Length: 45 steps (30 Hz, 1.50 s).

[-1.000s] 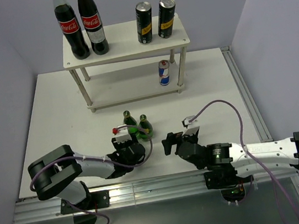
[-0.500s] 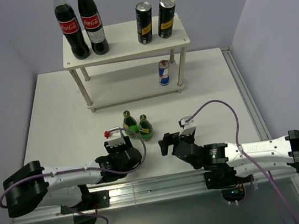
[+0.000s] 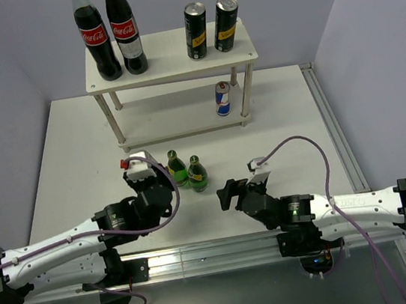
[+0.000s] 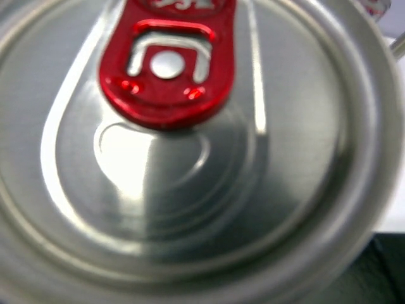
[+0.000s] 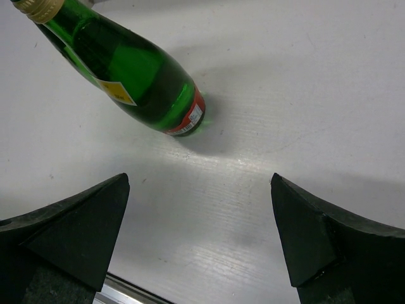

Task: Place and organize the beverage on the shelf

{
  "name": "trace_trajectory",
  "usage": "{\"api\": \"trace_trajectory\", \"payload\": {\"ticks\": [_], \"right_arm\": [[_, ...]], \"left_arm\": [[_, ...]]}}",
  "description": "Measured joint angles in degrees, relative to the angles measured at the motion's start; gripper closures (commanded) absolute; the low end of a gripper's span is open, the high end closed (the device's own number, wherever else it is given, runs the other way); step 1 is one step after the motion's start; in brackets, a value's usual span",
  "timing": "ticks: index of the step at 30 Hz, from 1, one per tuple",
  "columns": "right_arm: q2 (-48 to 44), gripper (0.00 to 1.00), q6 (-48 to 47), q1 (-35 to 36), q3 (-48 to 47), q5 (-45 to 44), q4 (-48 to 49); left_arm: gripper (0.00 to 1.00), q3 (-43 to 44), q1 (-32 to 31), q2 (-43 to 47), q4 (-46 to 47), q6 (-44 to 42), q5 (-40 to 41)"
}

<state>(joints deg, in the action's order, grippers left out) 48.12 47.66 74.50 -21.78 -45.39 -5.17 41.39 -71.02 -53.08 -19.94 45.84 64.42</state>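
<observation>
**Can in front of left wrist, shelf beyond it to the right**

The can [image 4: 190, 158] top, with its red tab [image 4: 168, 63], fills the left wrist view. So the can sits right in front of the left gripper [image 3: 147, 186], long axis along the camera's line. No fingers show, so cannot tell if it is clamped; probably held. The shelf [image 3: 167, 59] lies away from the bases, up and right of that gripper. A blue can [image 3: 223, 98] stands at the right end of its lower tier. The right gripper [image 5: 199, 190] is spread wide and empty. A green bottle [image 5: 136, 82] stands on the counter [image 5: 285, 95] ahead-left of it, apart.
</observation>
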Motion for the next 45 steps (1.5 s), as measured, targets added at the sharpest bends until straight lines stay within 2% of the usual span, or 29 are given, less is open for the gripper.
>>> {"api": "trace_trajectory", "payload": {"ticks": [5,9,14,18,23,38,45], "right_arm": [[-2.05,0.0,1.38,0.0,1.77,0.0,-0.57],[-4.24,0.01,2.56,0.0,2.73,0.0,-1.9],[-7.74,0.01,3.8,0.22,2.86,-0.02,-3.61],[-10.34,0.0,4.42,0.42,2.95,-0.13,-5.38],[-12.61,0.0,5.03,0.52,3.39,-0.46,-6.8],[-12.94,0.01,5.46,0.52,3.41,-1.33,-9.07],[-14.08,0.0,5.51,0.52,3.48,-2.01,-10.32]], "left_arm": [[1.0,2.49,9.66,-0.94,8.5,-13.7,-7.02],[1.0,8.24,19.58,-7.58,14.38,-21.03,-14.93],[1.0,15.82,28.04,-19.3,19.45,-25.88,-24.87],[1.0,18.01,32.35,-26.23,22.34,-27.71,-31.32],[1.0,18.23,34.67,-31.41,24.52,-29.05,-35.41],[1.0,19.21,35.23,-46.64,35.36,-30.14,-42.77],[1.0,24.04,35.28,-52.65,38.95,-29.88,-45.33]]}}
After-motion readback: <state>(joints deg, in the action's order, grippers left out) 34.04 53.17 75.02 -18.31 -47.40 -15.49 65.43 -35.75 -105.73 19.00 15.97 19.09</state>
